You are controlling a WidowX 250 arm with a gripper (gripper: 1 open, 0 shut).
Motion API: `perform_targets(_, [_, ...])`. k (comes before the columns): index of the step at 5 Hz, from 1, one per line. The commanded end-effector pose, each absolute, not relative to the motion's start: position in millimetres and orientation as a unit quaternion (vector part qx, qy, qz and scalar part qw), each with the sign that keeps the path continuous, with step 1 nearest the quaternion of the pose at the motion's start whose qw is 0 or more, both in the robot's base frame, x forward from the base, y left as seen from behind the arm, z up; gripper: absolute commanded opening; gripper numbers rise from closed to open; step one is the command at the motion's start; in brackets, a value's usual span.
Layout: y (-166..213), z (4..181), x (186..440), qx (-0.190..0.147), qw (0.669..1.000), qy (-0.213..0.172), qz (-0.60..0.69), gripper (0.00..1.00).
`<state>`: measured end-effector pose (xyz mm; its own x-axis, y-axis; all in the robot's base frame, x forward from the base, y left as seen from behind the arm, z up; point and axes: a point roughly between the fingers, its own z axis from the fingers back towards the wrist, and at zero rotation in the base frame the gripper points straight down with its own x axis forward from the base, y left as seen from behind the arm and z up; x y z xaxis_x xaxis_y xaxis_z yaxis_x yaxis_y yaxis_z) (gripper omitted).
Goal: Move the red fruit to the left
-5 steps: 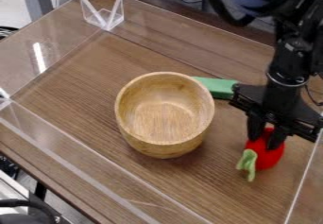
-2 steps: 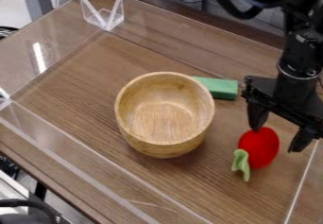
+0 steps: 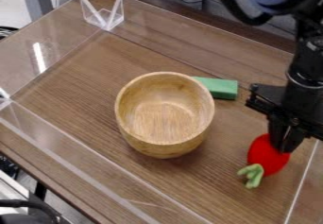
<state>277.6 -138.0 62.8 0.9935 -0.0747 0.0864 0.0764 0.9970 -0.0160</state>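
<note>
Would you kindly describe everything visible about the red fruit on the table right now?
The red fruit is a small, bright red, rounded toy strawberry, soft-looking, with a light green leafy stem pointing down-left toward the camera. It lies on the wooden table near the right-hand clear wall, apart from the wooden bowl. The black hand, pointing down with its fingers closed together, is on its upper side and hides part of it.

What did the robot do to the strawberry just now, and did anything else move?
The gripper opened wide above the red fruit, then shut its fingers on top of it. The fruit ended up a little nearer the right wall, its green stem now pointing toward the front. The wooden bowl and the green block stayed where they were.
</note>
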Motion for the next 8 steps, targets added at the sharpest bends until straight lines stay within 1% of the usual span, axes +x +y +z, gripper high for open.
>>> perform_targets(1, [-145.9, 103.6, 282.8, -0.025, 0.995, -0.083, -0.040, 0.00])
perform_targets(2, [-129.5, 130.2, 282.0, -0.028, 0.994, -0.101, -0.031, 0.00])
perform_targets(3, [-116.3, 141.3, 277.7, -0.032, 0.993, -0.106, -0.032, 0.00])
perform_targets(4, [-124.3, 126.1, 274.6, -0.031, 0.994, -0.097, -0.027, 1.00])
perform_targets(5, [-132.9, 110.3, 272.0, -0.029, 0.996, -0.087, -0.022, 1.00])
perform_targets(6, [-138.2, 101.7, 271.5, -0.027, 0.996, -0.083, -0.007, 0.00])
perform_targets(7, [-136.5, 93.3, 274.6, -0.022, 0.997, -0.078, 0.015, 0.00])
perform_targets(8, [-128.2, 111.2, 280.5, -0.025, 0.995, -0.086, 0.044, 0.00])
